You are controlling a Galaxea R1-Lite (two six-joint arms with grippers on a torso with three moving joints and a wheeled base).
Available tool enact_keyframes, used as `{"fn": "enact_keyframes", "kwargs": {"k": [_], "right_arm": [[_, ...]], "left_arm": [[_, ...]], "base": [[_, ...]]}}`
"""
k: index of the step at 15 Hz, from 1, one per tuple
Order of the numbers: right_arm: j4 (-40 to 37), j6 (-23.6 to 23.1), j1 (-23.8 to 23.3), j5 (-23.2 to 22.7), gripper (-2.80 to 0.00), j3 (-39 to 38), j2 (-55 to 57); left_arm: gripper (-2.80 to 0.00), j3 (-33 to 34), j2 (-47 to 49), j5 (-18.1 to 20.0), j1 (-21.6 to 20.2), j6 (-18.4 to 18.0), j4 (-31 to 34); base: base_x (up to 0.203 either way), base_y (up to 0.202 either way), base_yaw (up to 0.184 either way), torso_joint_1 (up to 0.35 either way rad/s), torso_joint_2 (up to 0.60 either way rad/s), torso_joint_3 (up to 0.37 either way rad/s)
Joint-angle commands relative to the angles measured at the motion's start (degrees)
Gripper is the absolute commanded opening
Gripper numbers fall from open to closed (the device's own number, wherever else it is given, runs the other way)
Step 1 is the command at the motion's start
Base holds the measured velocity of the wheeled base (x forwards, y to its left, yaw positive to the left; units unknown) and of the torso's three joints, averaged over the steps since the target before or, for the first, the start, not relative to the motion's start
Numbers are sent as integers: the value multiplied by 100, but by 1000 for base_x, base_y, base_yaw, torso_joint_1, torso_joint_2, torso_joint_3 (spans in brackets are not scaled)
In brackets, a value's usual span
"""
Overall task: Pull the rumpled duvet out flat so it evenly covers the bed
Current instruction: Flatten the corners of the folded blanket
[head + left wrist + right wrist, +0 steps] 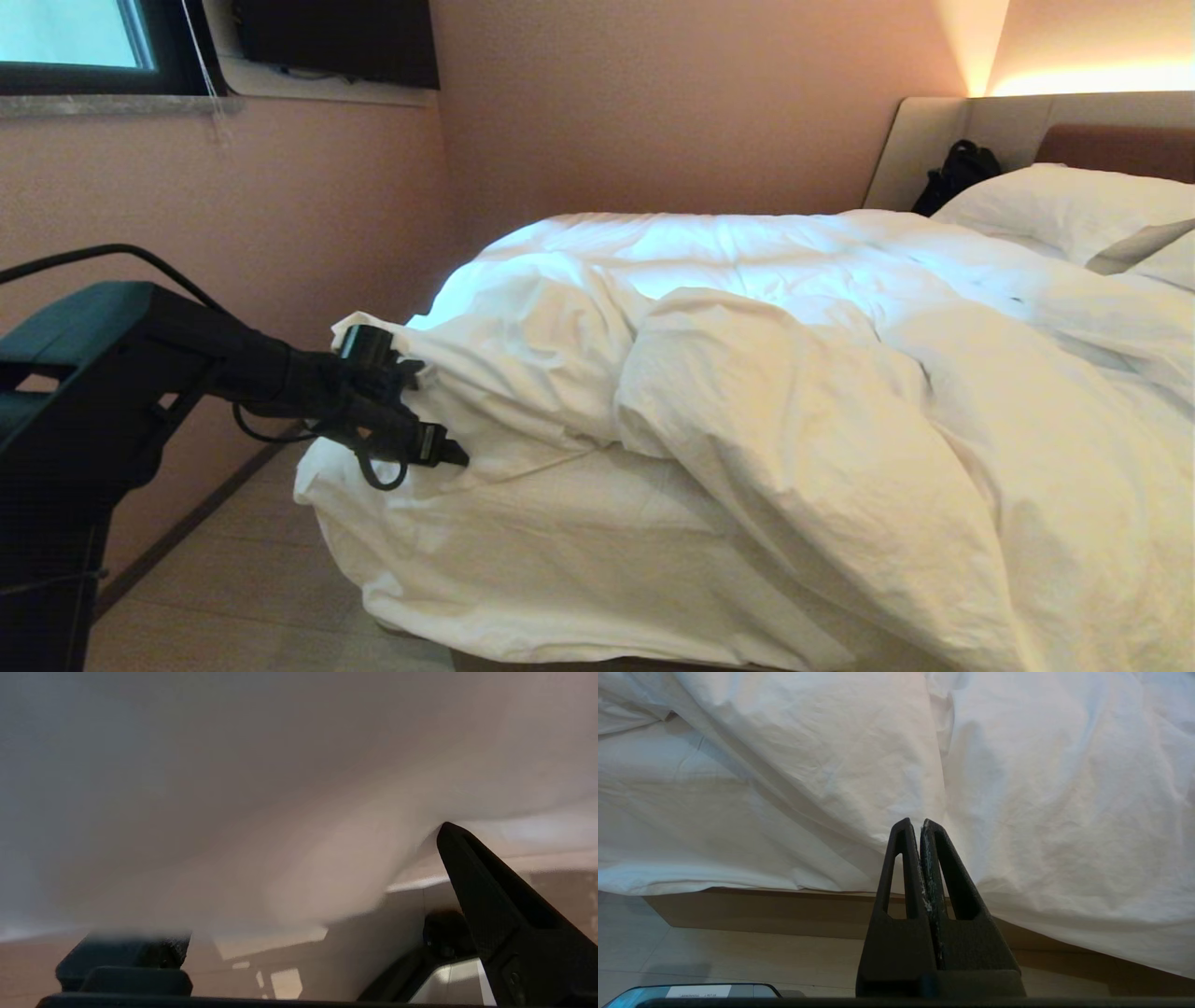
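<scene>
The white duvet (766,392) lies bunched in thick folds across the bed (1111,149), with a big ridge running toward the near side. My left gripper (420,401) is at the duvet's corner, at the bed's foot on the left. In the left wrist view the gripper (299,830) is open, its jaws wide apart; duvet cloth (233,788) drapes over one finger and hides it, while the other finger (472,882) stands bare. My right gripper (920,822) is shut and empty, low beside the bed, pointing at the hanging duvet (808,765) above the tan wooden base (761,910).
Pillows (1074,210) lie at the headboard end, with a black bag (957,173) beside them. A pink wall (308,224) runs close along the bed's far side, leaving a narrow strip of floor (243,579) by the foot.
</scene>
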State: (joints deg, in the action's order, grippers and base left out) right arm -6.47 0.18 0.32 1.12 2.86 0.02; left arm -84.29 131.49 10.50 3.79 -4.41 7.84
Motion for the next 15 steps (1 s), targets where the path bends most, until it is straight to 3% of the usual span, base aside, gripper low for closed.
{"fn": "enact_keyframes", "kwargs": {"k": [1,10,12,15], "right_arm": [[-3,-1,4,2,-280,1,-2],[-3,-1,4,2,-280,-5,-2],[-3,-1,4,2,-280,4,-2],[-3,-1,4,2,-280,-3,-2]], "left_arm": [[0,43,127,-2,-1,42,-169],[0,88,280,67,-1,212,-398],[0,157,167,547,-1,385,-389],[0,332,-45,827,14,388,-389]], "base": [[0,0,0,0,0,0],[0,0,0,0,0,0],[0,0,0,0,0,0],[0,0,0,0,0,0]]}}
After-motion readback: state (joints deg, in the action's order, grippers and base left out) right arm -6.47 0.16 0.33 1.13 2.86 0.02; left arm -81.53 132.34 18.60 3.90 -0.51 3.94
